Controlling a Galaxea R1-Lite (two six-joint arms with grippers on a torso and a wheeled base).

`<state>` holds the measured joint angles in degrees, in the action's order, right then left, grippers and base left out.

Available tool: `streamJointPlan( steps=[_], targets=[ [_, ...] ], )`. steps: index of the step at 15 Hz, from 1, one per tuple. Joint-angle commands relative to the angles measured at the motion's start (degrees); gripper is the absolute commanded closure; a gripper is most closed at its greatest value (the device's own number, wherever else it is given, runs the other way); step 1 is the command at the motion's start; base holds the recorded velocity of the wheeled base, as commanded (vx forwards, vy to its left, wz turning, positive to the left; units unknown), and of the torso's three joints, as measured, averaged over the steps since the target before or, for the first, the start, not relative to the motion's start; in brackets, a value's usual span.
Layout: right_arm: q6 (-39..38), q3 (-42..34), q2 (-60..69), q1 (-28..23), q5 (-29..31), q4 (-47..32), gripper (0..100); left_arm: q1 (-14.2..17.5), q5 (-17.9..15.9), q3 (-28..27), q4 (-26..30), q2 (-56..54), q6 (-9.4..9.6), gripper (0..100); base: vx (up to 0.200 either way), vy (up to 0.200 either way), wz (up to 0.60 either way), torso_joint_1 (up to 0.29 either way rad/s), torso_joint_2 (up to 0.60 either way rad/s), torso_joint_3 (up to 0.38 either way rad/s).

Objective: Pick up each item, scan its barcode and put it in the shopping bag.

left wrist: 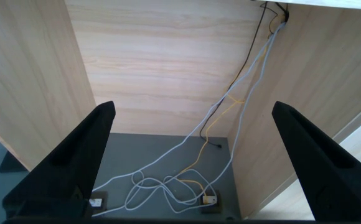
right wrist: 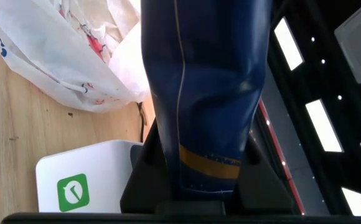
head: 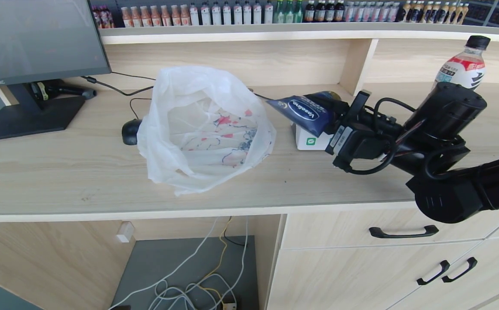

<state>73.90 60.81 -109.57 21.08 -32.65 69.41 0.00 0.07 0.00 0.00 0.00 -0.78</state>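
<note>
Item: blue tube. The right gripper is clamping it by one end, jaws closed on it, and holding it above the counter. The free end is pointing towards the shopping bag.
Shopping bag: white plastic, sitting open mid-counter.
Small white box with a green mark: lying just beside the tube.
Bottle: standing upright at the rear right.
Left gripper: hanging below the counter, jaws spread wide and gripping nothing, facing loose cables.
</note>
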Motion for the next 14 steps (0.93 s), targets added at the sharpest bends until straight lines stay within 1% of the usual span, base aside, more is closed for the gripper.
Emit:
streamJointPlan(
  steps=[1,14],
  targets=[
    [0.02,0.01,0.15,0.02,-0.05,0.02,100,0.00,0.01,0.00,0.00,0.09,-0.01,0,0.000,0.000,0.00,0.000,0.00,0.000],
    [0.02,0.19,0.41,-0.42,0.13,0.02,100,0.00,0.01,0.00,0.00,0.09,-0.01,0,0.000,0.000,0.00,0.000,0.00,0.000]
  ],
)
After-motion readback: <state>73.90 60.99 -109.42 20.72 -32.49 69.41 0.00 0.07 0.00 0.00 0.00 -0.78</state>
